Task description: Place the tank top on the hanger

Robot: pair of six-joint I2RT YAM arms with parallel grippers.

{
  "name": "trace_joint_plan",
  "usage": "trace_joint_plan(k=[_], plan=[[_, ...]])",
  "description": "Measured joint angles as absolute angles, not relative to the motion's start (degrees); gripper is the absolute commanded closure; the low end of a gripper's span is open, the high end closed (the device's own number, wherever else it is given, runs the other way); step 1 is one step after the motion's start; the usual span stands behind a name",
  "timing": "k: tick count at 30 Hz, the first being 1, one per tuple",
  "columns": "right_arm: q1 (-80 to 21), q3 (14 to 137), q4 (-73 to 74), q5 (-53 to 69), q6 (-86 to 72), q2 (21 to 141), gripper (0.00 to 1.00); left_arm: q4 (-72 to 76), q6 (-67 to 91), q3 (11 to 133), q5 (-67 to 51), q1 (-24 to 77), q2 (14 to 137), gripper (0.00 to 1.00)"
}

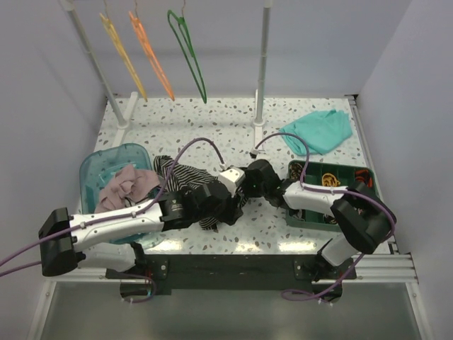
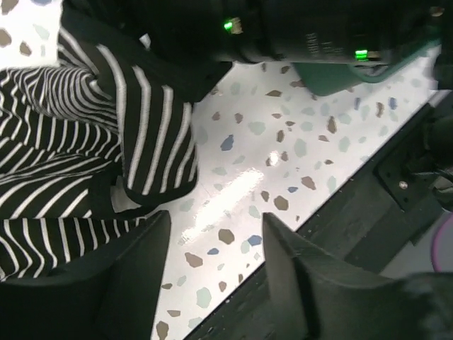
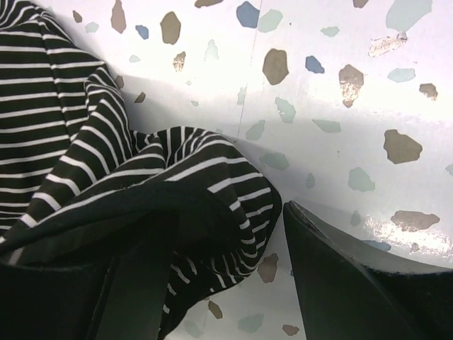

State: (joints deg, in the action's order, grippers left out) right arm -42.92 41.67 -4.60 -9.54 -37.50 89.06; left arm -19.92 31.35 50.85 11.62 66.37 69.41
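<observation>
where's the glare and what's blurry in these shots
top external: even light, pale reflections on the table near the arm bases; left wrist: a glare streak on the table, left claw dark and slightly soft; right wrist: wide sheen across the table, tank top stripes sharp, right claw near-black

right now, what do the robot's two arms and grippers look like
Both arms are alike: the left arm and right arm have white links between bulky black joints, with a purple cable running along each. The left gripper and right gripper each have two thick matte black fingers.
</observation>
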Motion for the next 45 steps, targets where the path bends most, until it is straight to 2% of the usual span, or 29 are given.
trace_joint_plan(k=[4, 7, 8, 10, 11, 13, 14, 19, 23, 30, 37, 42, 45], plan=[[-42.9, 41.7, -4.0, -9.6, -37.6, 88.5, 0.48, -17.3, 33.4, 49.1, 14.4, 65.5, 72.9, 0.33], [-42.9, 40.8, -3.9, -9.8, -37.7, 87.5, 0.6, -13.6, 35.0, 48.8, 16.2, 61.9, 76.0, 0.39], [-42.9, 40.3, -3.8, -9.8, -37.9, 86.9, 0.65, -12.6, 35.5, 48.7, 16.9, 60.4, 76.8, 0.47], [-42.9, 39.5, -3.6, -10.0, -38.0, 86.0, 0.76, -10.5, 36.5, 48.3, 18.2, 58.1, 77.7, 0.57], [-42.9, 39.2, -3.6, -10.0, -37.9, 85.7, 0.87, -9.5, 36.8, 48.1, 18.8, 56.9, 78.0, 0.73], [-43.0, 38.6, -3.2, -10.2, -38.0, 85.0, 0.98, -8.1, 37.1, 48.0, 19.8, 55.3, 78.5, 0.91], [-43.0, 38.5, -2.8, -10.5, -37.9, 84.7, 1.0, -7.4, 36.8, 48.0, 20.0, 54.7, 78.7, 1.0], [-43.0, 38.7, 1.8, -12.6, -36.4, 80.3, 1.0, -7.3, 35.0, 49.2, 20.2, 53.6, 78.6, 1.0], [-43.0, 42.7, 9.7, -15.2, -33.6, 72.1, 1.0, -12.0, 31.3, 55.2, 19.7, 53.6, 76.6, 1.0], [-43.0, 63.3, 20.2, -21.5, -25.3, 60.1, 1.0, -20.3, 24.7, 75.5, 18.5, 53.6, 69.0, 1.0], [-43.0, 83.0, 26.5, -22.8, -18.3, 58.9, 1.0, -28.0, 23.0, 90.0, 20.0, 53.6, 64.3, 1.0], [-43.0, 87.2, 29.1, -21.2, -16.5, 60.0, 1.0, -31.7, 23.0, 89.1, 22.7, 53.6, 62.8, 0.98], [-43.0, 84.1, 29.7, -20.9, -16.5, 60.0, 1.0, -31.7, 23.5, 81.4, 22.6, 53.2, 60.9, 0.9]])
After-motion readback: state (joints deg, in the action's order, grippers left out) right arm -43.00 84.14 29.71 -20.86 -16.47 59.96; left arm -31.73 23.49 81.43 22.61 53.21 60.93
